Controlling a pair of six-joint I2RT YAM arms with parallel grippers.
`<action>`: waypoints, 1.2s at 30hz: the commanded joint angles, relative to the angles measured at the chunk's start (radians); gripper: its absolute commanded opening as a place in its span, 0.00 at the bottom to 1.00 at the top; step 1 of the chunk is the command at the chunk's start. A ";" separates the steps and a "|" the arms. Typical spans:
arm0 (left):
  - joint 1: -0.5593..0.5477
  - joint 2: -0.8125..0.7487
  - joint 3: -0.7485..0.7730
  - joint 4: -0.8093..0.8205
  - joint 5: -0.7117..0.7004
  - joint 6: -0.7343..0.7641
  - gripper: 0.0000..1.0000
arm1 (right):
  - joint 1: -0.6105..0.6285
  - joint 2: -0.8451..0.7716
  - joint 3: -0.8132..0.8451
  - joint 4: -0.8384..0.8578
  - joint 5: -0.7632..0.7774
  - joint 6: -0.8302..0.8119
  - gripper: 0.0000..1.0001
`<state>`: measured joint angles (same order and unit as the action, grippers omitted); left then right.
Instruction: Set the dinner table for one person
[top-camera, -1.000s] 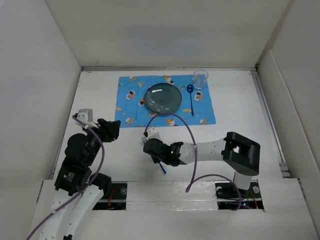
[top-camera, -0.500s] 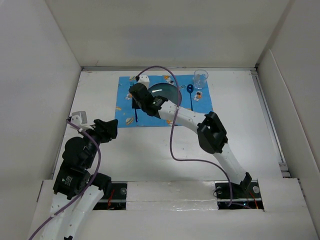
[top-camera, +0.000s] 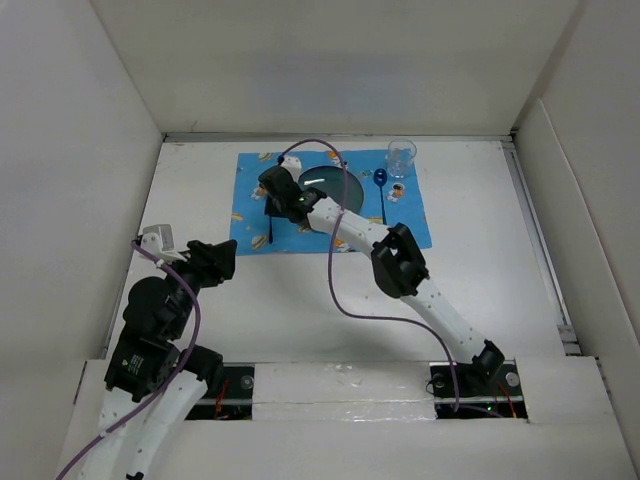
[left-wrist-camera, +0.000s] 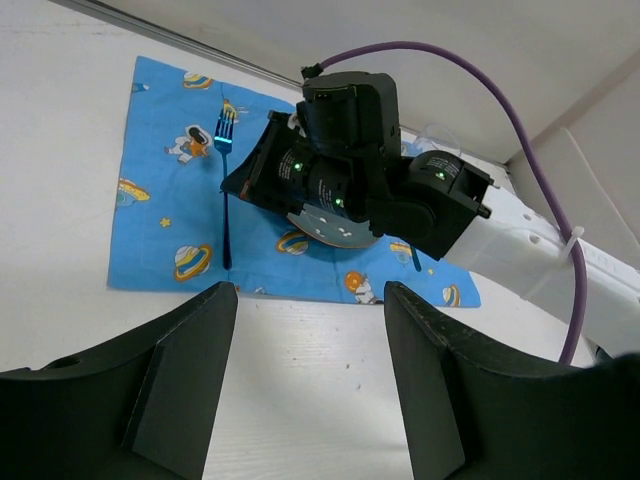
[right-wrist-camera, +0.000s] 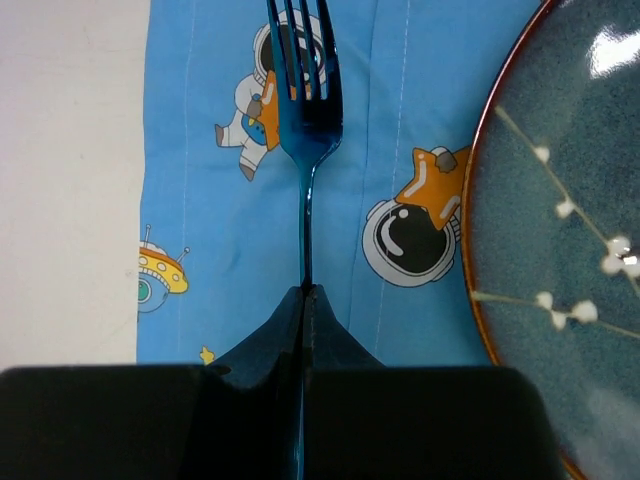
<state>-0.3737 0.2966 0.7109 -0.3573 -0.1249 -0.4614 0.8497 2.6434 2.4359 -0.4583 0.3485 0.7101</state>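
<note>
White surface (top-camera: 480, 270) fills the top view, blue mat (top-camera: 410, 225) at its far side with spoon (top-camera: 381, 195) and glass (top-camera: 401, 157) placed. Left wrist: left gripper (left-wrist-camera: 310, 380) spread, holding nothing. Right wrist: right gripper (right-wrist-camera: 303, 300) clenched on fork (right-wrist-camera: 305, 150), just left of plate (right-wrist-camera: 560, 250). Only letting go remains, I reckon

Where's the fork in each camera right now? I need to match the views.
Top external: fork over the blue mat's left part, held by the right pincer.
Left wrist: fork upper left, against the blue mat.
Right wrist: fork centre, tines up, handle in the pincer.
Shared landmark: the blue mat.
</note>
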 joint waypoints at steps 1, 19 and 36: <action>-0.005 -0.010 -0.008 0.034 0.005 -0.003 0.58 | -0.029 0.012 0.080 0.018 -0.034 0.020 0.00; -0.005 0.022 -0.008 0.043 0.044 0.015 0.57 | -0.080 0.098 0.137 0.066 -0.128 0.060 0.01; -0.005 0.010 0.004 0.027 0.018 0.010 0.64 | -0.060 -0.410 -0.334 0.335 -0.198 -0.015 0.75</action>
<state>-0.3737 0.3069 0.7017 -0.3573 -0.0929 -0.4549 0.7753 2.4405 2.1551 -0.2955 0.1452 0.7433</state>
